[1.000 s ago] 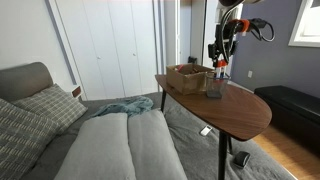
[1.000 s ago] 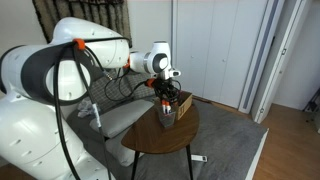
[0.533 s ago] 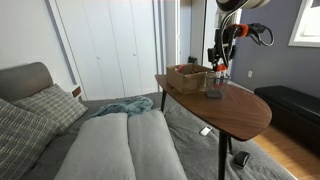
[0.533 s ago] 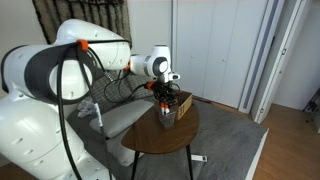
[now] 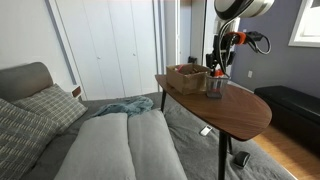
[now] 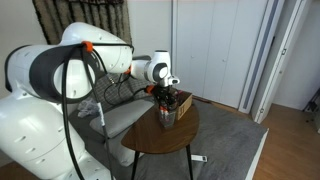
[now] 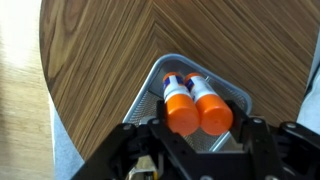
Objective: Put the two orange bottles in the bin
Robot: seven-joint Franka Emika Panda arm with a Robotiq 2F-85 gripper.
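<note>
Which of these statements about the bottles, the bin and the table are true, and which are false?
1. The two orange bottles are both inside the bin. True.
2. The bin stands on the couch. False: it stands on the wooden table.
3. The bottles sit side by side in the bin. True.
4. The brown basket is on the floor. False: in an exterior view it is on the table, beside the bin.
5. The gripper is over the bin. True: the wrist view looks straight down into it.
</note>
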